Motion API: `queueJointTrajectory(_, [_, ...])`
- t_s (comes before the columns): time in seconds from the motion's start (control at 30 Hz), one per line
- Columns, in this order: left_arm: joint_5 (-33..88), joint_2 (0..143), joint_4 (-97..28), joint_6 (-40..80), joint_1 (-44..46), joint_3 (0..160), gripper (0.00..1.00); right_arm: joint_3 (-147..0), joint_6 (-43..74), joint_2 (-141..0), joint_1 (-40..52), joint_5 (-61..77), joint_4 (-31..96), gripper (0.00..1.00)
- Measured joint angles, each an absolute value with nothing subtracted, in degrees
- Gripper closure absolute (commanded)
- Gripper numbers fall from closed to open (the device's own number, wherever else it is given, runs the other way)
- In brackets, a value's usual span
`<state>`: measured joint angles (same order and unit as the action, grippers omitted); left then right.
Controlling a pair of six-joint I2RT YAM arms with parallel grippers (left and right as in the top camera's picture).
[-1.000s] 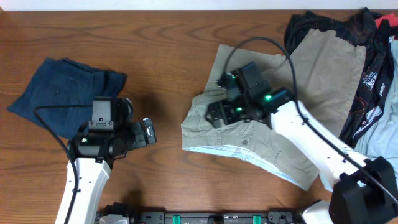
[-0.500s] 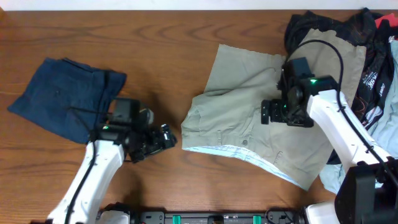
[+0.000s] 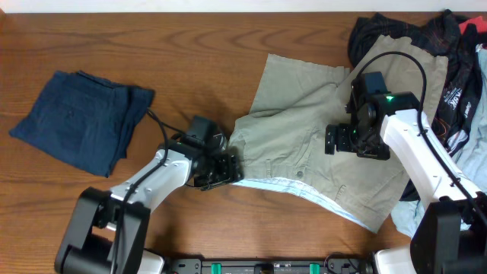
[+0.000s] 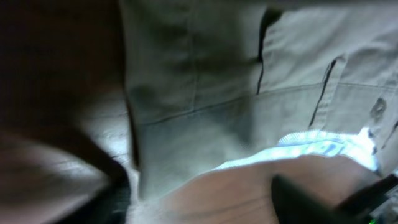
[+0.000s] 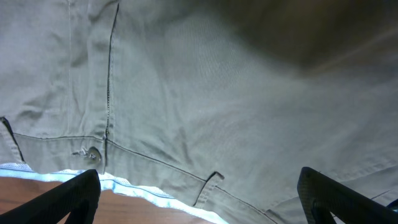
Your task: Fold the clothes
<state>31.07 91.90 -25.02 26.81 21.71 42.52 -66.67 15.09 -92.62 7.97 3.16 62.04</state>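
Observation:
The khaki-beige shorts (image 3: 304, 122) lie spread across the middle of the table, with the pale blue waistband lining (image 3: 289, 186) along the near edge. My left gripper (image 3: 228, 166) is open and low at the waistband's left corner. In the left wrist view the shorts (image 4: 205, 74) fill the upper right of the frame and the corner lies by one finger of the left gripper (image 4: 205, 202). My right gripper (image 3: 335, 141) is open and empty over the shorts' right half. In the right wrist view the right gripper (image 5: 199, 202) spans the waistband (image 5: 155, 168) near its button (image 5: 90, 154).
Folded navy shorts (image 3: 76, 118) lie at the far left. A heap at the right edge holds a black shirt with orange line print (image 3: 445, 42) and a light blue garment (image 3: 472, 144). The shorts' upper right part rests on the heap. Bare wood (image 3: 190, 46) shows behind.
My left arm has swung right from beside the navy shorts to the khaki waistband corner. My right gripper has moved from the shorts' left part to the right half, and the cloth lies as before.

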Motion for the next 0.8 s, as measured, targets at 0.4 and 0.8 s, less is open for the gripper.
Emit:
queueJointTrajectory(0.4, [15.57,90.78,-56.75,26.5,9.04,46.89,0.94,-66.67,11.6,-92.62,7.97,8.05,52.9,0.14])
queueJointTrajectory(0.8, [5.87,85.06,-54.41,25.45,-5.8,53.32,0.94,-66.78,9.54,-93.49,12.67,16.58,22.92,0.02])
